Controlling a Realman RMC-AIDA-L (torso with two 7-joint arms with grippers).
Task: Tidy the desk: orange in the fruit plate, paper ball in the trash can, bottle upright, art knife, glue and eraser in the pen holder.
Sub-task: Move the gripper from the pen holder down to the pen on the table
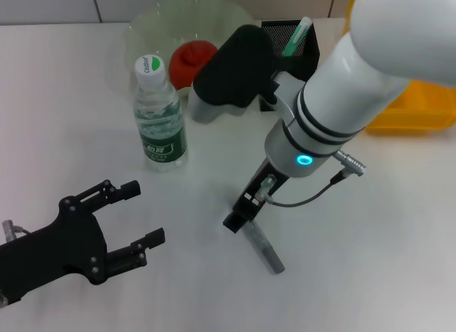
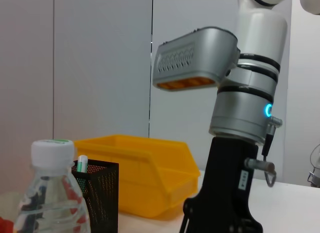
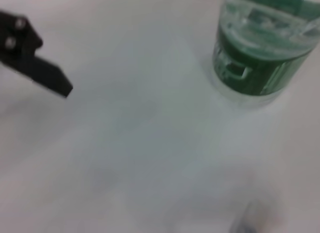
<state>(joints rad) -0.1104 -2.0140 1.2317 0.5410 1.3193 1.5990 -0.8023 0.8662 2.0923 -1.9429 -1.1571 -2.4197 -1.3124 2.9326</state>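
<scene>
The bottle [image 1: 160,118] stands upright on the desk [image 1: 370,225]; it also shows in the left wrist view [image 2: 50,203] and the right wrist view [image 3: 260,48]. The orange [image 1: 191,61] lies in the fruit plate [image 1: 153,22]. The pen holder [image 1: 308,53] holds a green-and-white stick [image 1: 297,36], perhaps the glue. A grey art knife [image 1: 263,250] lies on the desk. My right gripper [image 1: 239,216] is low, at the knife's far end. My left gripper [image 1: 146,213] is open and empty at the front left. Paper ball and eraser are out of view.
The yellow trash can [image 1: 420,107] stands at the back right, partly behind my right arm [image 1: 335,111]. In the left wrist view it [image 2: 145,173] sits behind the pen holder [image 2: 97,193], with my right arm [image 2: 240,143] close by.
</scene>
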